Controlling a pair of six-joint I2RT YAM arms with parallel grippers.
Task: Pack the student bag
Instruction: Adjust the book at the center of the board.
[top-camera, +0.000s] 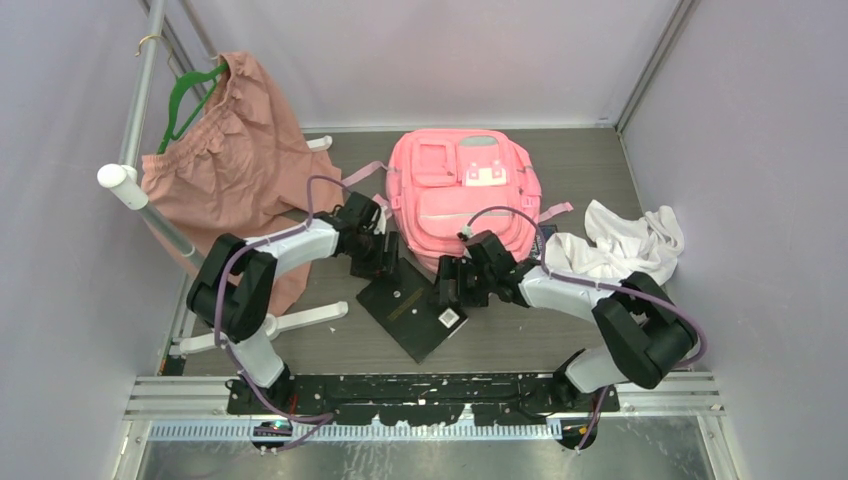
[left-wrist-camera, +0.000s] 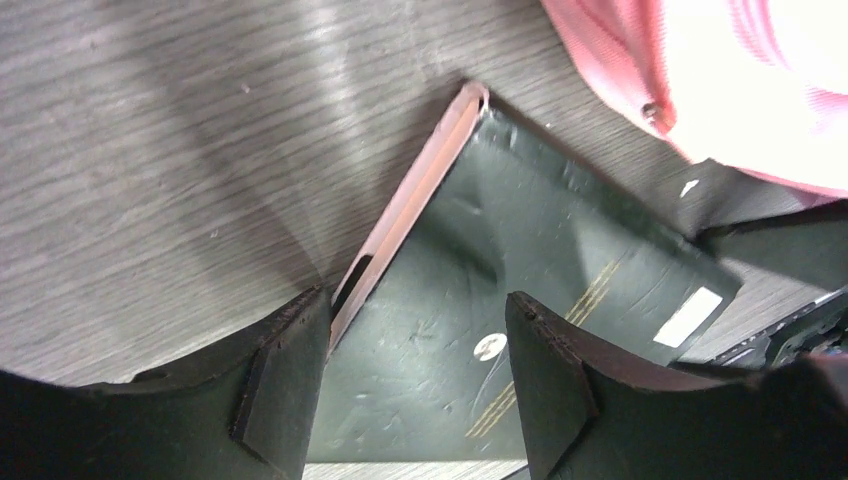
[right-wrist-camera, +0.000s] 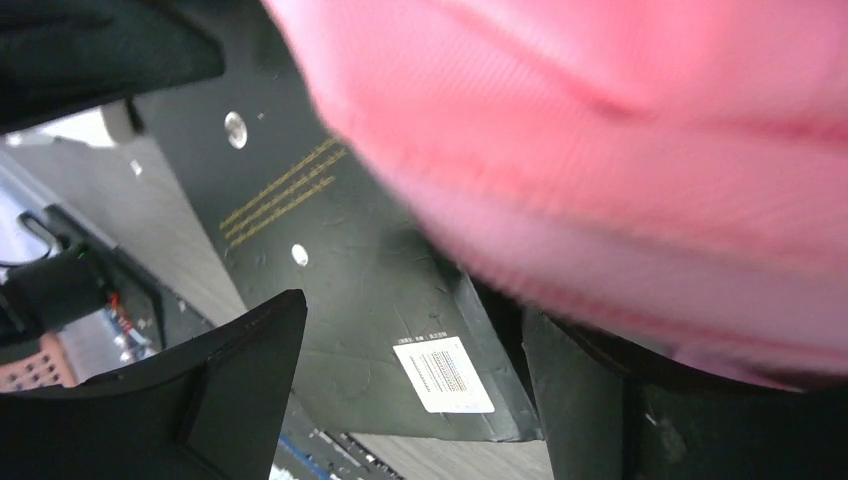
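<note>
looking soft and floppy, the student bag (top-camera: 465, 190) wants pinching at its hem by the black book (top-camera: 410, 310); left fingers (left-wrist-camera: 285, 390), right fingers (right-wrist-camera: 230, 400) gape empty.

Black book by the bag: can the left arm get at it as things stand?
Probably yes. The left gripper hangs open right over the black book, with bare cover showing between its fingers and nothing lying on top there. The student bag sits beyond the book's far end.

Illegible print on white label (right-wrist-camera: 444, 374)
</note>
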